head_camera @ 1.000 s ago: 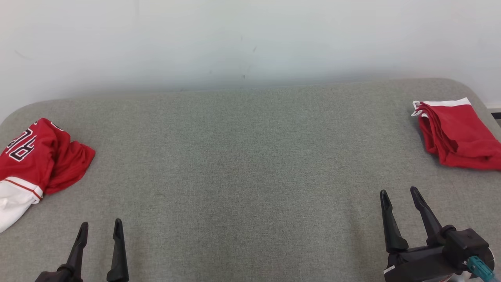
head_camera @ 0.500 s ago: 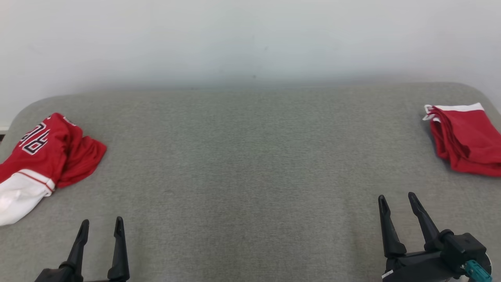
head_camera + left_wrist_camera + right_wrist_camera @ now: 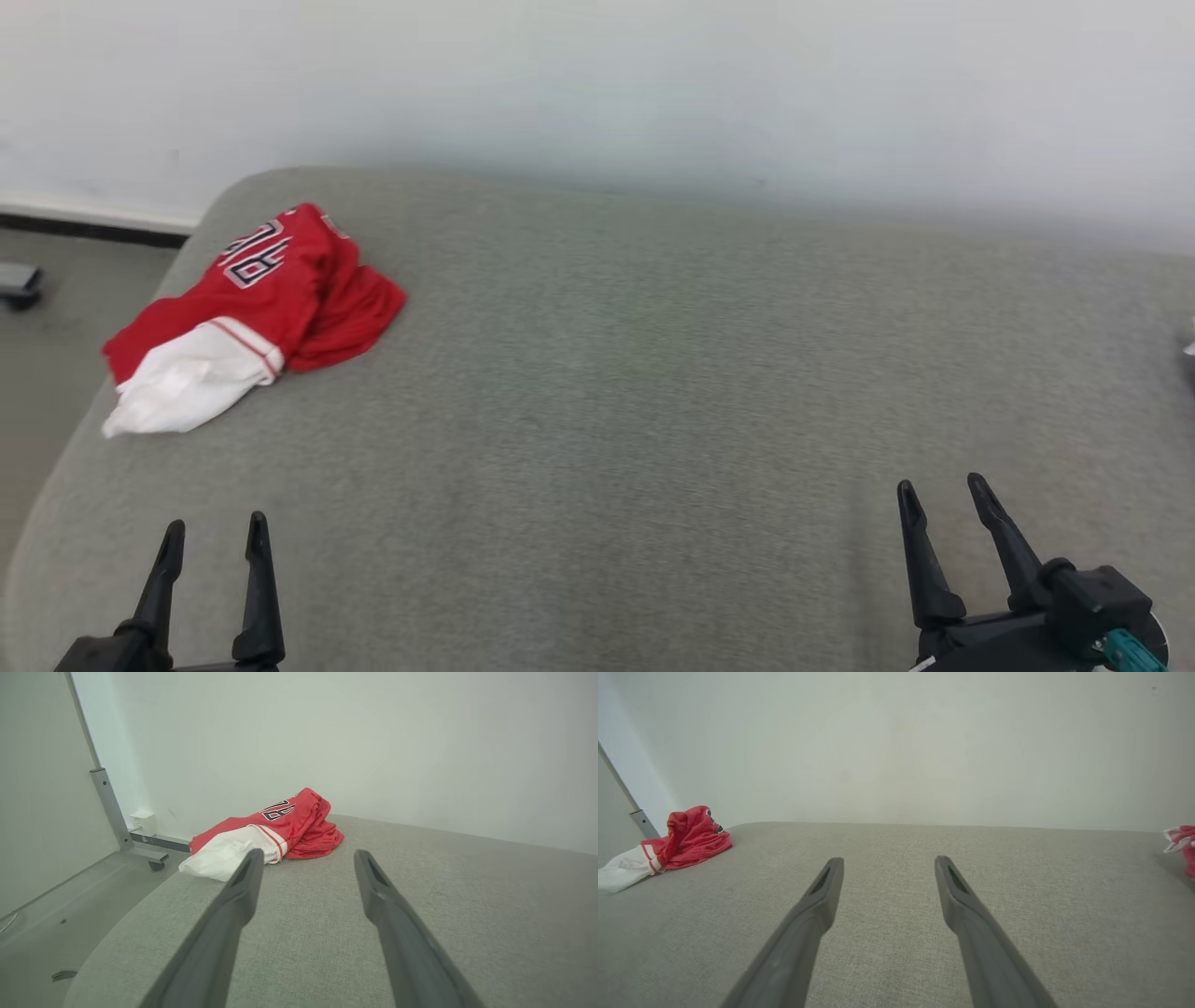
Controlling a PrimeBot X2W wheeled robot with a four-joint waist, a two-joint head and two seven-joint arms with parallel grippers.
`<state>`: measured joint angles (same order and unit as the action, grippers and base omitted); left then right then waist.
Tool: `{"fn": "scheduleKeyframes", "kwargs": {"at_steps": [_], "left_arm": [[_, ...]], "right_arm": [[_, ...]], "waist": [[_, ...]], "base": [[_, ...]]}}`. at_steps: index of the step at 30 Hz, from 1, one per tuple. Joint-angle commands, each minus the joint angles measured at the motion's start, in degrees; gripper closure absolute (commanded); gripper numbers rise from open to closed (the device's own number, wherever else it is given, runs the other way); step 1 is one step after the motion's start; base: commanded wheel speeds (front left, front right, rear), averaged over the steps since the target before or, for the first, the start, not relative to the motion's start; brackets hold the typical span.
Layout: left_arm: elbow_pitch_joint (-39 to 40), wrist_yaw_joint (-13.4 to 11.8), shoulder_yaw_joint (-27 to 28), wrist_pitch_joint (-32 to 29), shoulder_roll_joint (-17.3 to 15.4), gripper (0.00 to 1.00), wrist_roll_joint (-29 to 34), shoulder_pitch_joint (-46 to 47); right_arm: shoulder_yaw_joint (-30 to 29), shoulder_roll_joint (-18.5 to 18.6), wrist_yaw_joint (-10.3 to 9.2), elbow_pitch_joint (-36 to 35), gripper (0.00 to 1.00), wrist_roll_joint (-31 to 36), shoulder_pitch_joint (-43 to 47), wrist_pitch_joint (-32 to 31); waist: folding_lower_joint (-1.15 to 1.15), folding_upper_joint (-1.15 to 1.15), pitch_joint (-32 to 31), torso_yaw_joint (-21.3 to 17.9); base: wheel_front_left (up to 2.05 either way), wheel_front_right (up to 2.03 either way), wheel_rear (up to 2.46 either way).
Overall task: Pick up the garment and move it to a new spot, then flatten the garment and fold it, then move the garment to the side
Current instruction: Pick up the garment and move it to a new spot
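A crumpled red and white jersey garment [image 3: 252, 317] with a black-and-white number printed on it lies at the far left corner of the grey fabric-covered surface [image 3: 607, 373], its white part toward the left edge and its red folds bunched toward the middle. In the left wrist view the garment [image 3: 275, 830] sits ahead of the fingers, well apart from them. Beyond that left edge, a grey metal post on a wheeled foot [image 3: 110, 807] stands on the floor by the pale wall [image 3: 597, 84]. The left end effector [image 3: 216, 523] hovers at the near left corner, its two dark fingers spread wide with nothing between them, the bare grey fabric showing through the gap. The right end effector [image 3: 939, 483] hovers near the near right corner, likewise spread wide and carrying nothing. In the right wrist view, a second red and white cloth [image 3: 1181, 842] lies at the right edge of the surface, cut off by the frame.
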<state>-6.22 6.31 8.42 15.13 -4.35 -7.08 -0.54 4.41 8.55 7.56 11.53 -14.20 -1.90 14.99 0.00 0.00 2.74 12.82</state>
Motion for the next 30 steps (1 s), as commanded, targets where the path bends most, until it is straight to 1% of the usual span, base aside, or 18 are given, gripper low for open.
{"fn": "scheduleKeyframes", "kwargs": {"at_steps": [1, 5, 12, 15, 23, 28, 30], "left_arm": [[0.0, -0.1, 0.1, 0.0, -0.1, 0.00, -0.3, -0.1], [-0.2, -0.2, 0.4, 0.0, -0.2, 0.00, -0.6, 0.1], [-0.5, -0.6, 1.5, 0.0, -0.4, 0.00, -0.9, -1.0], [0.0, -0.8, 2.6, 0.0, -0.4, 0.00, -1.5, -1.8], [0.7, -1.1, 3.4, 0.0, 0.2, 0.00, -1.4, -2.6], [-0.5, -0.8, 2.4, 0.0, 0.2, 0.00, -1.3, -0.2], [-0.8, -0.6, 2.2, 0.0, -0.1, 0.00, -1.6, 1.6]], "right_arm": [[-0.1, 0.5, -0.16, 0.1, 0.00, -0.1, 0.4, 0.2], [0.4, 1.1, -0.16, 0.1, 0.00, -0.2, 0.6, 0.0], [1.6, 1.4, -0.16, 0.2, 0.00, -0.5, -0.2, -0.4], [2.8, 1.6, -0.16, 0.3, 0.00, -0.5, -1.3, -0.6], [4.2, 2.3, -0.16, 1.2, 0.00, -1.2, -2.6, -0.6], [3.0, 2.4, -0.16, 0.8, 0.00, -1.2, -1.4, -0.4], [2.8, 2.6, -0.16, 0.2, 0.00, -0.7, -1.4, -0.5]], "waist": [[0.00, 0.00, 0.5, 6.4], [0.00, 0.00, 0.6, 11.3], [0.00, 0.00, 0.5, 16.9], [0.00, 0.00, 1.0, 17.4], [0.00, 0.00, 1.4, 17.4], [0.00, 0.00, 1.4, 17.0], [0.00, 0.00, 2.1, 16.1]], "base": [[0.00, 0.00, 0.00], [0.00, 0.00, 0.00], [0.00, 0.00, 0.00], [0.00, 0.00, 0.00], [0.00, 0.00, 0.00], [0.00, 0.00, 0.00], [0.00, 0.00, 0.00]]}}
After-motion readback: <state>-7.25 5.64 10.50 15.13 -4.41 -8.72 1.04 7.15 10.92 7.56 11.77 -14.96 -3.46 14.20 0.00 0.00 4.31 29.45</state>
